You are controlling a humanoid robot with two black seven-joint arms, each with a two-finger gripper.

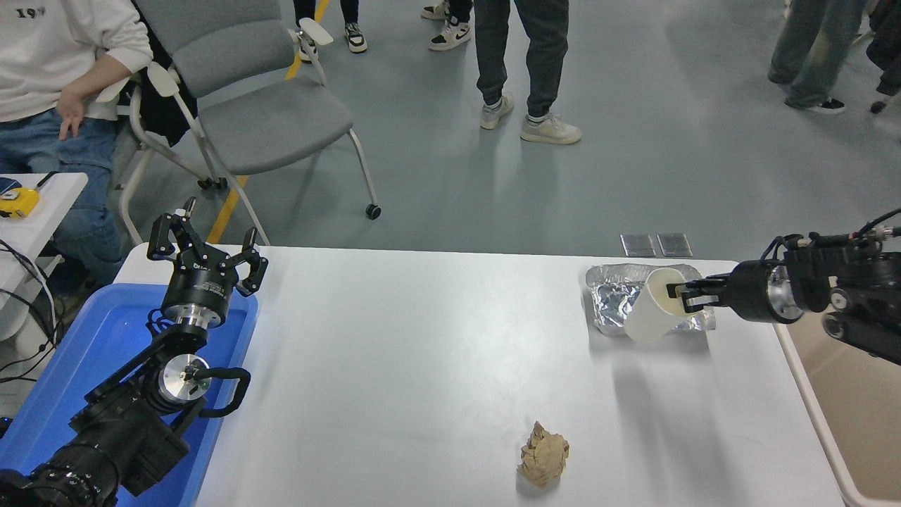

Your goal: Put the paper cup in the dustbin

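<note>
1. Right gripper [681, 296] coming in from the right edge, fingers closed on the rim of the cup [654, 307], one finger seemingly inside the mouth, one outside on the wall.
2. Cup tilting, mouth turned up and toward the gripper, base pointing down-left away from it; hanging over the near edge of the foil tray [612, 289], which is lying just beyond and below the fingertips. Not clear whether the base is touching tray or table [422, 338]; shadow below suggesting lifted.
3. Bin [845, 401] sitting behind and below the gripper's wrist, at the table's right edge, rim and beige inside partly showing; cup not yet over it.
4. Handling, judging: looking empty and very light, thin paper wall, crushing easily under a hard squeeze. Rolled rim being the stiffest part, so pinching across the rim as here looking sound. Smooth surface possibly slipping or swinging in a one-point pinch, so moving slowly advisable.
5. Next, judging: pulling back toward the bin, then letting go over its opening.
6. Paper ball [543, 456] lying well apart, down-left of the gripper, not involved.
7. Left gripper [204, 246] parking at lower left over the blue tray [84, 352], fingers spread, holding nothing.
</note>
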